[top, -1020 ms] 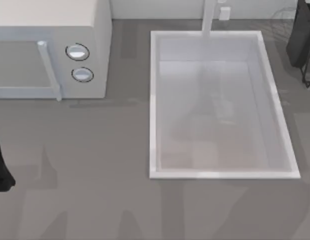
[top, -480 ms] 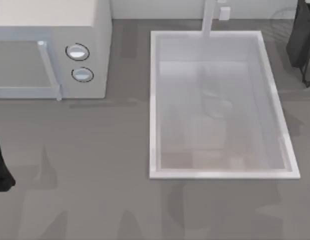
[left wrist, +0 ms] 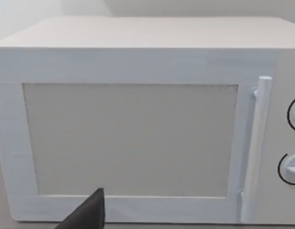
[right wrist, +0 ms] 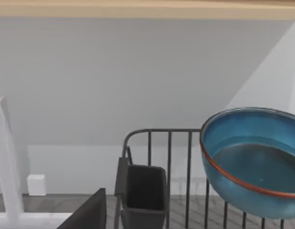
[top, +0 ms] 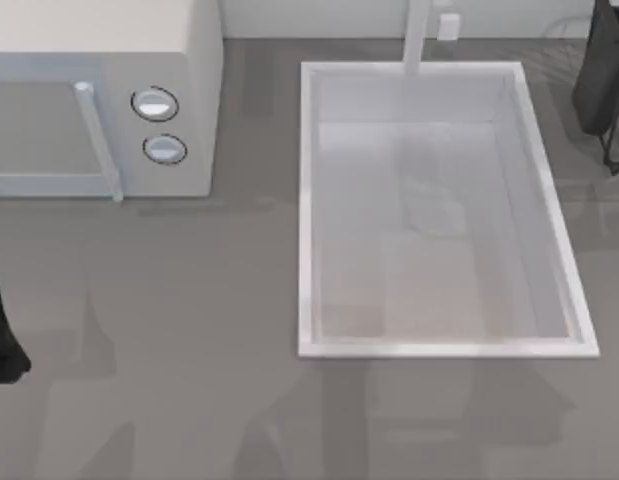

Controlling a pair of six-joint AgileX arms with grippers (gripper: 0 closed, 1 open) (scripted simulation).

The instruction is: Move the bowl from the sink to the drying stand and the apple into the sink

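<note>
Glossy glazed blue bowl (right wrist: 254, 160), thin dark wire drying stand (right wrist: 159, 157), smooth white sink (top: 444, 345).

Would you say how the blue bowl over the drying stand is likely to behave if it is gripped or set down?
The bowl looks glossy, so probably slippery. Its rounded body may rock on the drying stand wires. It seems rigid, possibly breakable.

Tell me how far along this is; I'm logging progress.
Done: the sink holds no bowl. In hand: the blue bowl hangs tilted over the drying stand in the right wrist view, not yet resting. Left: setting it down, then the apple.
</note>
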